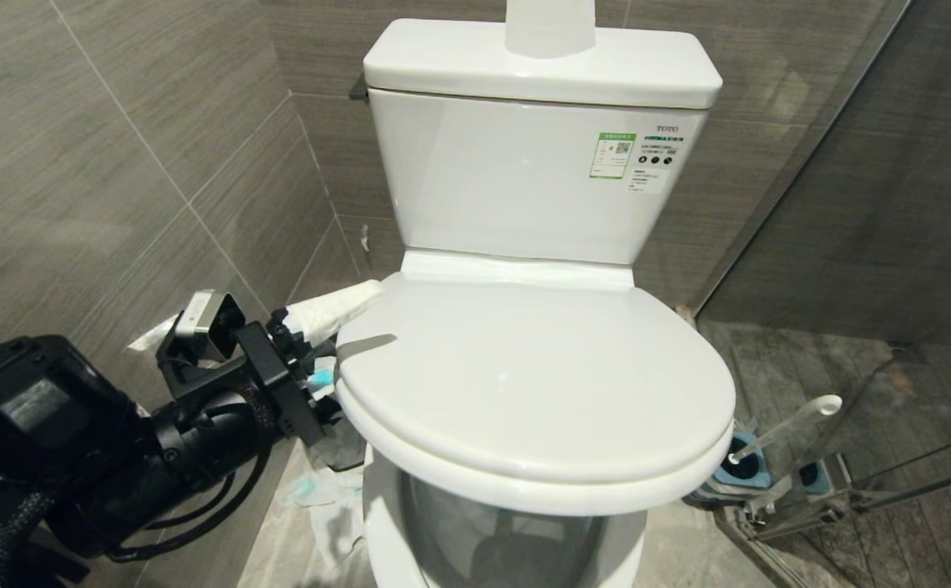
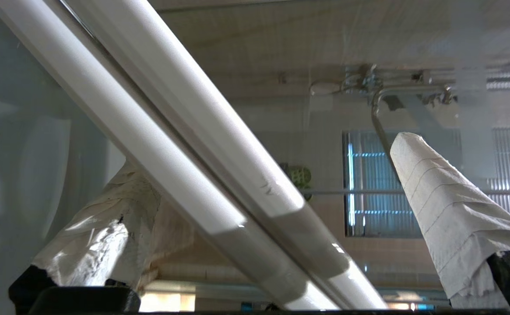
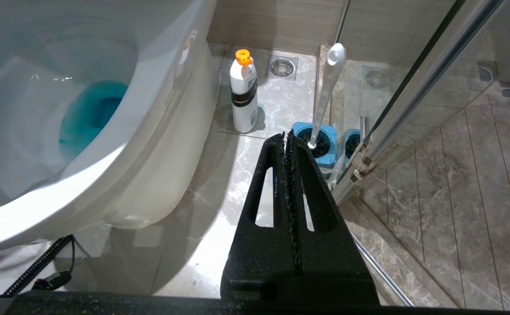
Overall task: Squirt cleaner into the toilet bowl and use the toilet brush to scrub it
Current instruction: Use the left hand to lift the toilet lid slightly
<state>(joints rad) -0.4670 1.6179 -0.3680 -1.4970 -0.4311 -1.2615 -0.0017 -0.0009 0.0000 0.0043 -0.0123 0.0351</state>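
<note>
The toilet bowl [image 1: 524,392] stands in the middle of the head view with its white lid and seat partly raised. My left gripper [image 1: 335,359] is at the lid's left edge, open, its fingers wrapped in white tissue [image 2: 451,210]. The stacked edges of lid and seat [image 2: 219,175] run between those fingers in the left wrist view. The toilet brush [image 1: 785,425] leans in its blue-topped holder [image 3: 320,140] on the floor to the right of the toilet. Blue cleaner [image 3: 90,109] tints the water in the right wrist view. My right gripper [image 3: 285,138] hangs shut above the floor, near the holder.
A white bottle with an orange cap [image 3: 242,96] stands on the floor beside the toilet. A glass shower partition [image 1: 851,204] closes off the right side. Crumpled blue-stained tissues [image 1: 312,490] lie on the floor at the left. Tiled walls stand close behind and to the left.
</note>
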